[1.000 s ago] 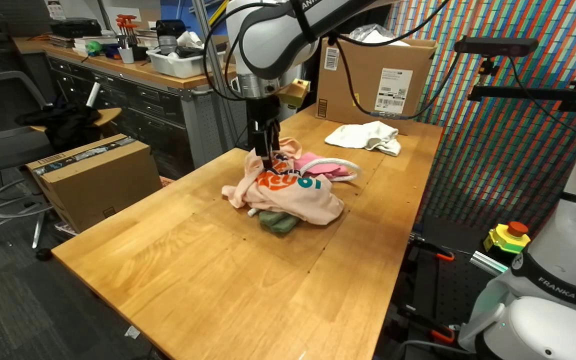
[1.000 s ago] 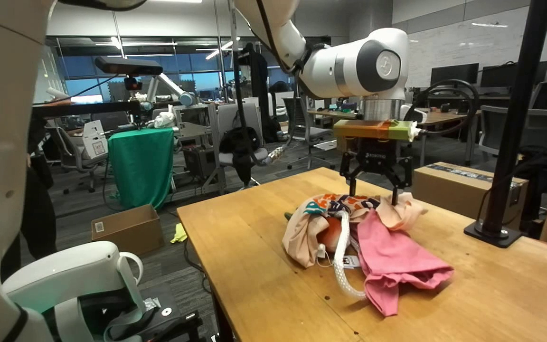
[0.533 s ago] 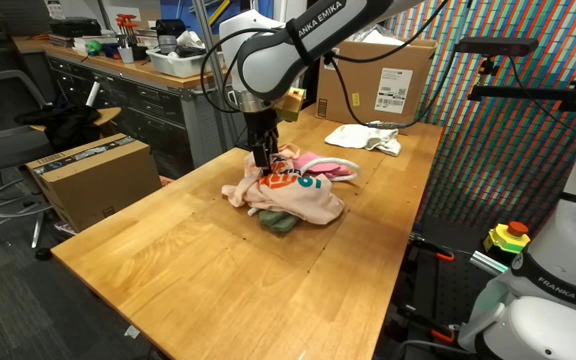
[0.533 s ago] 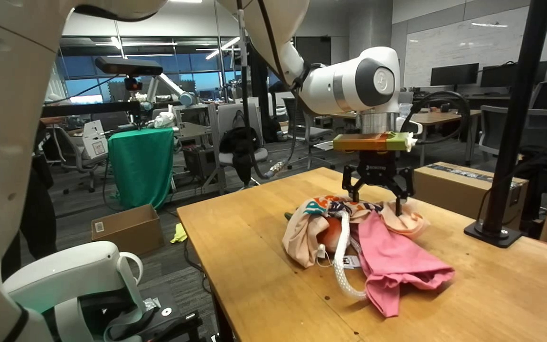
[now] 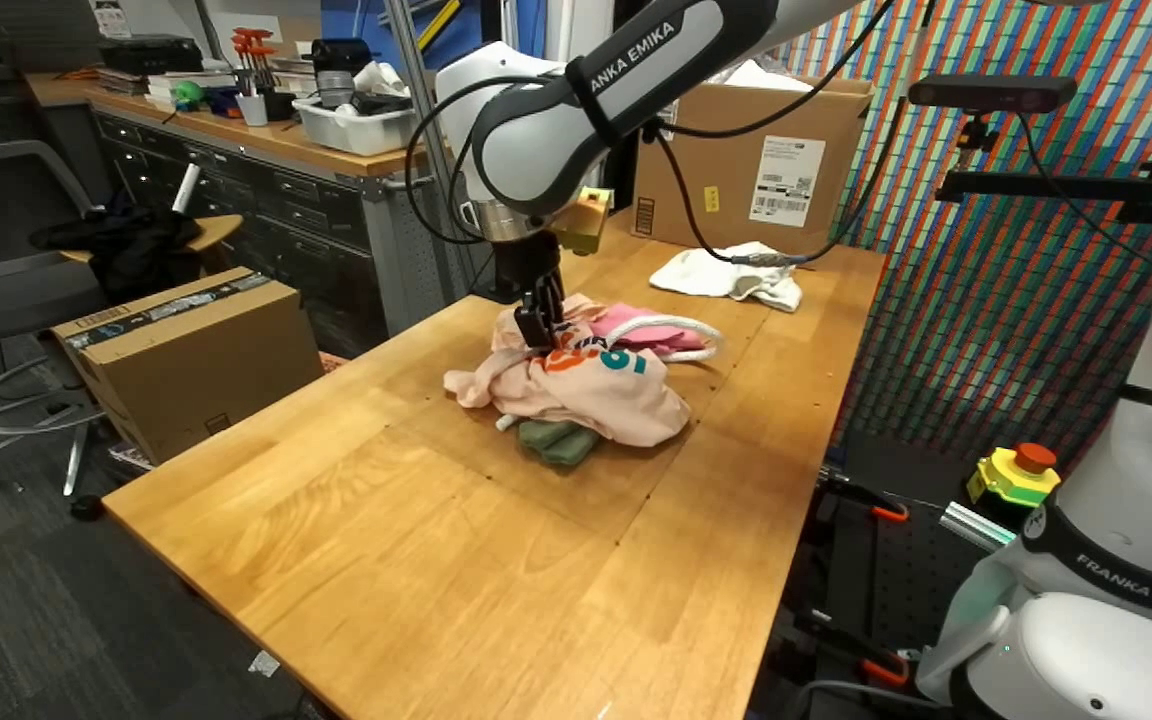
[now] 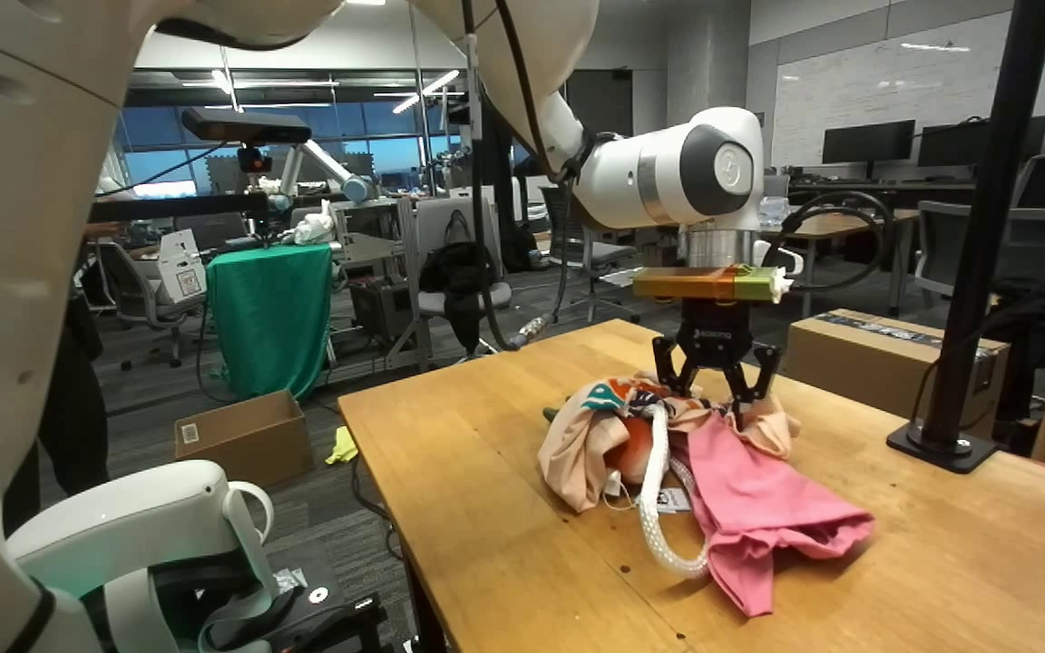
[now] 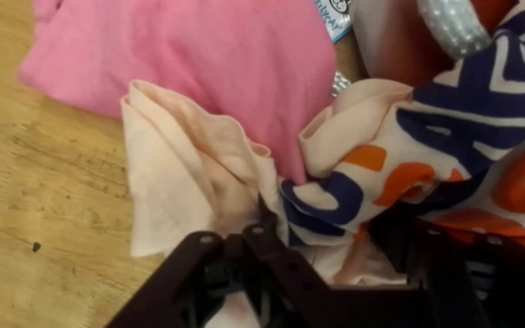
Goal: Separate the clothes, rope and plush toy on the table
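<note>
A peach cloth with printed letters (image 5: 606,400) lies heaped on the table; it also shows in an exterior view (image 6: 568,453) and the wrist view (image 7: 167,191). A pink cloth (image 6: 767,499) sticks out from under it. A white rope (image 6: 652,508) loops out beside an orange-red plush toy (image 6: 634,449), mostly covered by the peach cloth. A green soft piece (image 5: 558,442) pokes out underneath; I cannot tell what it belongs to. A white cloth (image 5: 721,272) lies apart. My gripper (image 6: 713,408) points down into the peach cloth, fingers partly closed but apart, with bunched fabric between them (image 7: 324,223).
The wooden table (image 5: 416,540) carries the pile near its middle. A large cardboard box (image 5: 716,170) stands at the table's end behind the white cloth. A black pole (image 6: 985,227) with a base plate rises from the table edge.
My gripper has moved down into the peach cloth and its fingers have come closer together. The peach cloth bunches inward between them, and the pink cloth has shifted slightly.
</note>
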Controlling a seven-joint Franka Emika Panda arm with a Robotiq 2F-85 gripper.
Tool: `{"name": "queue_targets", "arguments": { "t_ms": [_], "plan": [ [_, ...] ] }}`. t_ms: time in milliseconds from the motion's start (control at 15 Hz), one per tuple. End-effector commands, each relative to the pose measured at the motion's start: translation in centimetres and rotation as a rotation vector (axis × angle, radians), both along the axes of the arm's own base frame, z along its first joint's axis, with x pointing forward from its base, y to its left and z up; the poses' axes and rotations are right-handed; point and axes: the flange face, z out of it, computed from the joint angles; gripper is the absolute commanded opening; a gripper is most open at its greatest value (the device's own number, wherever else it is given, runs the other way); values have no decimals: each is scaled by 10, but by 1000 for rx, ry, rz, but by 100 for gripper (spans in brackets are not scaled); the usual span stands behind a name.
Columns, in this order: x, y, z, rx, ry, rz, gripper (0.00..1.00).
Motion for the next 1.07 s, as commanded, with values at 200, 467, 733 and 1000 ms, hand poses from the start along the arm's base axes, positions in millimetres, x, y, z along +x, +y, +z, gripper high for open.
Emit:
{"name": "queue_targets", "arguments": {
  "t_ms": [200,467,733,1000],
  "plan": [
    [1,-11,19,196,148,62,7],
    [4,-21,47,268,164,66,7],
    [9,-20,82,329,143,86,7],
    [18,-10,125,342,81,82,7]
  ]
}}
